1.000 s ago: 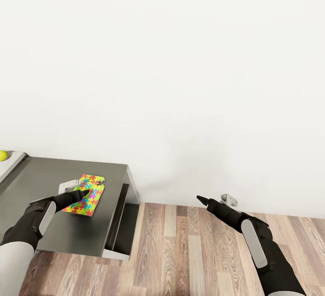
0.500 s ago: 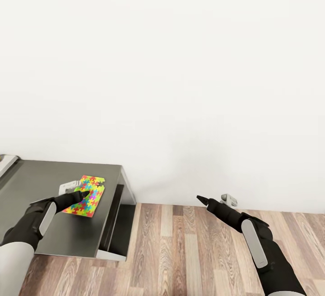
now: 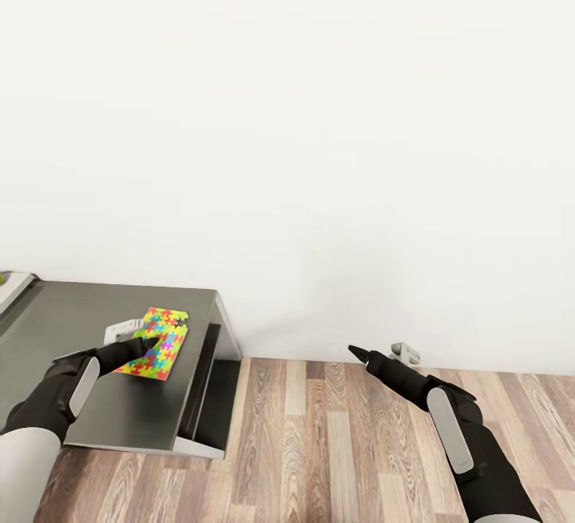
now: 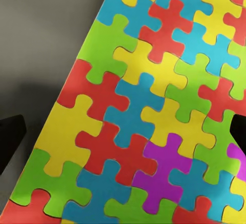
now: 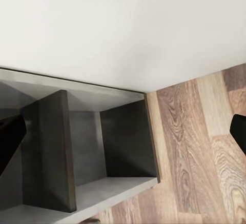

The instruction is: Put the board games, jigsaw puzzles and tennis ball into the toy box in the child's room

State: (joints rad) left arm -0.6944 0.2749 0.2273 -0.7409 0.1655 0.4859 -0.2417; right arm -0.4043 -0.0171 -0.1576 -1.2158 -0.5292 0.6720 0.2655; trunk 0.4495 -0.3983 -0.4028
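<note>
So my left hand (image 3: 136, 345) is hovering right over the jigsaw puzzle (image 3: 156, 343) on the dark grey part of the desk (image 3: 96, 411), and in the left wrist view the two fingertips (image 4: 10, 139) sit wide apart at either side with the puzzle (image 4: 148, 111) between them, so it's spread open and holding nothing. Trick here, I reckon, is that the puzzle is a dead-flat sheet lying flush on the desk, so there's no edge to pinch from above; I'd come in low at one of its edges, or nudge it toward the desk's open end so a bit overhangs, then close gently. It looks like thin card, glossy, with interlocked pieces in red, yellow, green, blue and a bit of purple, and it could flex or slip if squeezed off-centre. The desk top is smooth matte grey, so it'll probably slide easily. Off to the right of the desk, over the wood-plank floor (image 3: 319, 443), my right hand (image 3: 375, 355) is parked empty, fingertips well apart going by the right wrist view, looking at the desk's open shelf compartments (image 5: 102, 147).
</note>
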